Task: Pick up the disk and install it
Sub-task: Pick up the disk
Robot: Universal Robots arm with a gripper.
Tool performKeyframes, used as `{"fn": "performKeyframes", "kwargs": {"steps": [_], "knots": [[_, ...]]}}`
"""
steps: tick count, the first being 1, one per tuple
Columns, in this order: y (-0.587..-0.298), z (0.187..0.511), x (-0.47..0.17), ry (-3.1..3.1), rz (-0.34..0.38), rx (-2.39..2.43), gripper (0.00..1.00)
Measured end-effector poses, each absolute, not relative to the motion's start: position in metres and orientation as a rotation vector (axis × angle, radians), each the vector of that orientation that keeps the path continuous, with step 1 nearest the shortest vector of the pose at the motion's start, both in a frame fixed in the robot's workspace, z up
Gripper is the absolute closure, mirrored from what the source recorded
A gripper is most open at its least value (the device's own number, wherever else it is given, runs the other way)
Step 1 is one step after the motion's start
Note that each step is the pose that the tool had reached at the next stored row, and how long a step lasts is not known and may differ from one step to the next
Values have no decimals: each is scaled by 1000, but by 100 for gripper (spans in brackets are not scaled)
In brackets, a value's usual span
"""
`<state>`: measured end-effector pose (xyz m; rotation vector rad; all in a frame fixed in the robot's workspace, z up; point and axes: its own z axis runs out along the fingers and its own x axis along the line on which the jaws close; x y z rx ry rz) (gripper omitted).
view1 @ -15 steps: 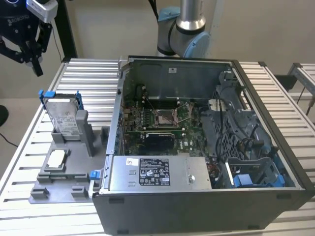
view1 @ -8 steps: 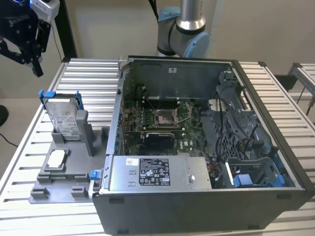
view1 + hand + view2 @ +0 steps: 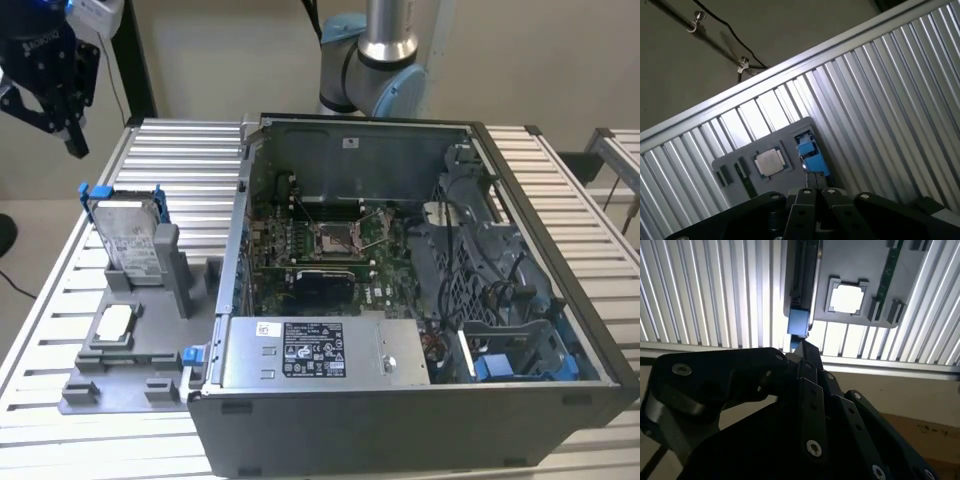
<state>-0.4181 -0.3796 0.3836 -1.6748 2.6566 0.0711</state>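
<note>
Approach step: black gripper [image 3: 62, 128], jaws seemingly closed and empty, hovers above the upright silver, blue-framed disk [image 3: 128, 235]; grasping likely requires opening and descending.

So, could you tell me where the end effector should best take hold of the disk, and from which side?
Probably its top edge, from straight above, pinching its two broad faces. The disk stands upright on edge in the grey holder; its lower end sits in the slot and a grey post flanks it, leaving the top free.
</note>
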Motion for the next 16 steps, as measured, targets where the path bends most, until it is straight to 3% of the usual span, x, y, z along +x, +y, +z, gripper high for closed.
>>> {"fn": "performKeyframes", "kwargs": {"steps": [16], "knots": [[-380, 381, -418, 2376, 46, -2038, 100]]}}
